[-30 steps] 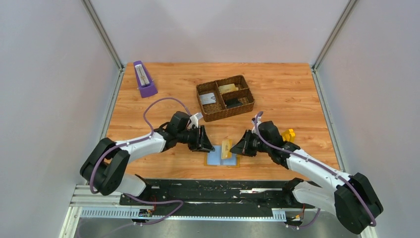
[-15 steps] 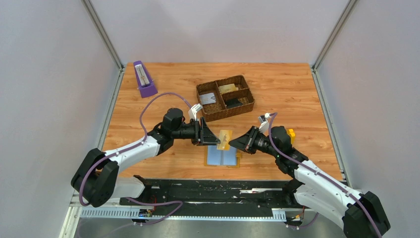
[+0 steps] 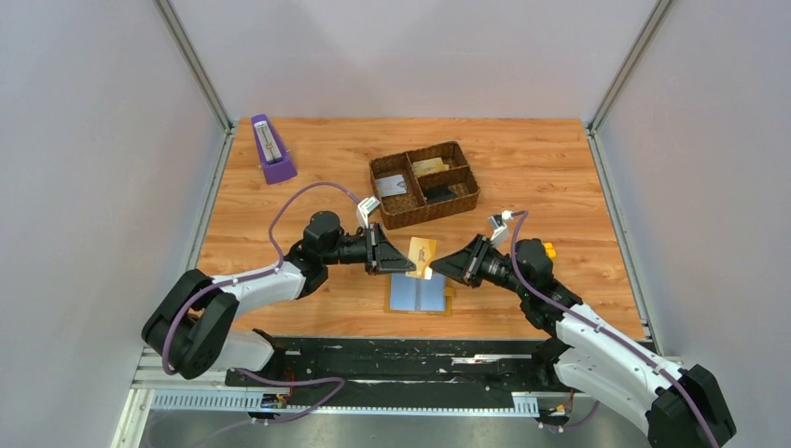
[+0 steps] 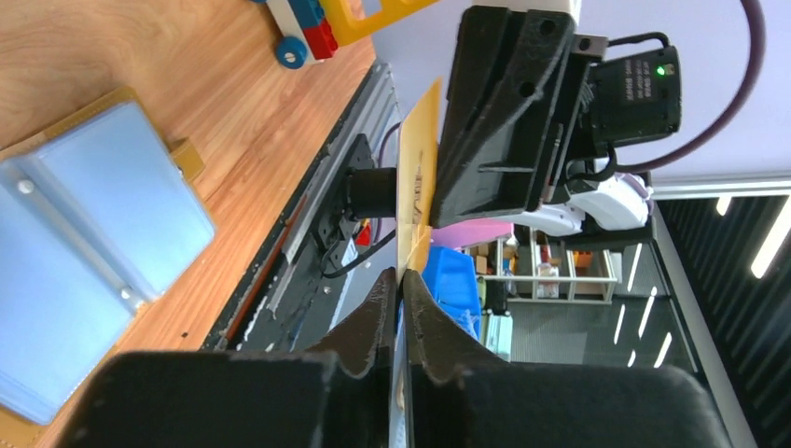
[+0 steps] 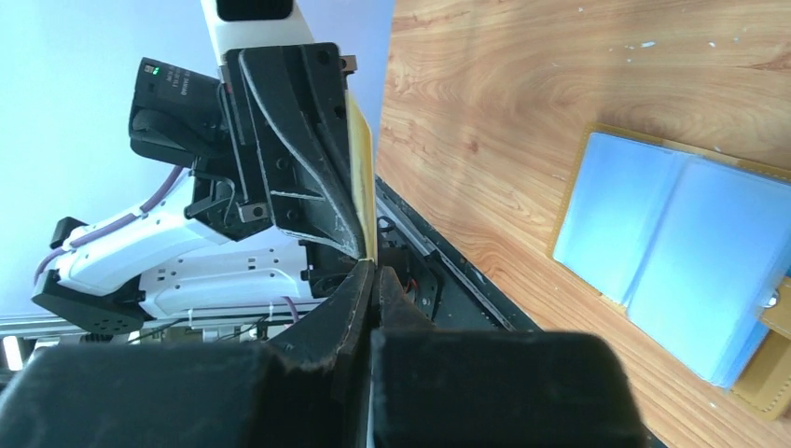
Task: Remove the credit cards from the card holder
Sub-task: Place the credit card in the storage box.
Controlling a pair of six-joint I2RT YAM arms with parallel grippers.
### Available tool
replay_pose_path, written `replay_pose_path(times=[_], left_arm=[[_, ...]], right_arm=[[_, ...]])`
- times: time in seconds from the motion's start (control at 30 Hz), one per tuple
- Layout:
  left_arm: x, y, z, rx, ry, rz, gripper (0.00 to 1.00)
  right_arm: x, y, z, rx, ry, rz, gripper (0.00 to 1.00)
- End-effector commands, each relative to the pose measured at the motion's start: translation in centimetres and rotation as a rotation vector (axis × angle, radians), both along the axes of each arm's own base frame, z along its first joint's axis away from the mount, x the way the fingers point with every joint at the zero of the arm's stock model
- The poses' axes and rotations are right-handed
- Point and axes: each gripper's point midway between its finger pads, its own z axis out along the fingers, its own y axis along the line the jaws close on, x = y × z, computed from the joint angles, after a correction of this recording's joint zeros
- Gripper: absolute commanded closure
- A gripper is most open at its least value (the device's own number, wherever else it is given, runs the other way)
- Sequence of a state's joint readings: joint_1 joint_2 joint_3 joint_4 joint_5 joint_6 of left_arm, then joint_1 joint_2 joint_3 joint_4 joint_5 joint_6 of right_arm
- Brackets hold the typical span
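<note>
Likely light, stiff and slick, the credit card point(image 3: 422, 252) above the card holder point(image 3: 420, 297) sits pinched across its faces, near opposite edges, by left gripper point(image 3: 395, 266) and right gripper point(image 3: 433, 273).

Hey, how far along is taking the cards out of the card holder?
Not done yet: card holder lies open, cards lie in the tray. In hand: one yellow card, pinched by left end effector and right end effector. Left: setting it down; whether pockets hold more is unclear.
</note>
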State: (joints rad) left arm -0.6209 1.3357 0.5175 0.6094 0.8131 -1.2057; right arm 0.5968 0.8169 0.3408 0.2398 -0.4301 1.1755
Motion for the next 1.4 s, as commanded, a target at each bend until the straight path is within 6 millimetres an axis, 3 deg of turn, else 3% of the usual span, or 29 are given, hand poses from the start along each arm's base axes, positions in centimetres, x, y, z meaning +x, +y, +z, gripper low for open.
replay_pose_path(times=[0.0, 0.03, 0.27, 0.3, 0.47, 0.77, 1.17, 1.23, 1.37], left_arm=[[-0.5, -0.4, 2.3, -0.101, -0.056, -0.040, 0.96], [-0.5, -0.4, 2.0, -0.092, -0.057, -0.043, 1.00], [-1.0, -0.1, 1.5, -0.028, -0.106, -0.086, 1.00], [-1.1, 0.0, 0.9, 0.002, -0.119, -0.098, 1.00], [-2.6, 0.5, 1.2, 0.019, -0.158, -0.190, 1.00], [-5.0, 1.6, 1.3, 0.048, -0.169, -0.336, 1.00], [-5.4, 1.6, 2.3, 0.006, -0.180, -0.364, 1.00], [-5.4, 1.6, 2.3, 0.007, -0.180, -0.363, 1.00], [-5.3, 1.6, 2.0, 0.011, -0.174, -0.362, 1.00]], right_arm=[[0.0, 0.2, 1.0, -0.002, -0.052, 0.021, 0.96], [0.0, 0.1, 0.9, -0.020, -0.056, 0.027, 0.94], [-0.2, -0.7, 1.1, -0.113, -0.179, 0.052, 0.66], [-0.1, -1.0, 1.3, -0.142, -0.222, 0.062, 0.64], [-0.1, -1.8, 1.9, -0.246, -0.293, 0.209, 0.58], [-0.9, -1.2, 3.2, -0.268, -0.357, 0.435, 0.58], [-1.3, -0.3, 1.8, -0.227, -0.299, 0.564, 0.63], [-1.4, -0.3, 1.8, -0.223, -0.300, 0.571, 0.67], [-1.6, -0.2, 2.0, -0.209, -0.309, 0.587, 0.83]])
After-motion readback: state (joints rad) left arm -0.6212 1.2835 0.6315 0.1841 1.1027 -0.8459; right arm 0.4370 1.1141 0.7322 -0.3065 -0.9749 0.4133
